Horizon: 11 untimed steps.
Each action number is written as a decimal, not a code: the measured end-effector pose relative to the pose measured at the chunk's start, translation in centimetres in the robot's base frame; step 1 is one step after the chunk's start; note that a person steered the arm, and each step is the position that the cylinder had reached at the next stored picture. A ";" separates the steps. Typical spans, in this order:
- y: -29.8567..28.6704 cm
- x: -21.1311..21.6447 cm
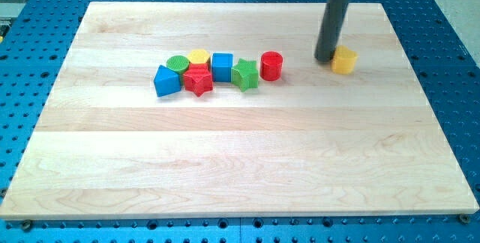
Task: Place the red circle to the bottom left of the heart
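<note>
The red circle (271, 66) stands on the wooden board at the right end of a cluster of blocks. The yellow heart (344, 61) lies apart, further to the view's right and slightly higher. My tip (325, 59) sits on the board just left of the yellow heart, touching or almost touching it, and about 70 px right of the red circle. The dark rod rises from the tip to the view's top edge.
The cluster left of the red circle holds a green star (244, 75), a blue square (222, 67), a red star (198, 80), a yellow hexagon (199, 56), a green circle (178, 64) and a blue block (167, 81). The wooden board (240, 168) lies on a blue perforated table.
</note>
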<state>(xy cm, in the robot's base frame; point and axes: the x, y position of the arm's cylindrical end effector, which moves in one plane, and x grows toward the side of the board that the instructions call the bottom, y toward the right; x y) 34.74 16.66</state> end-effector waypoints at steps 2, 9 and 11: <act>-6.8 -0.1; -4.9 8.8; -4.7 9.6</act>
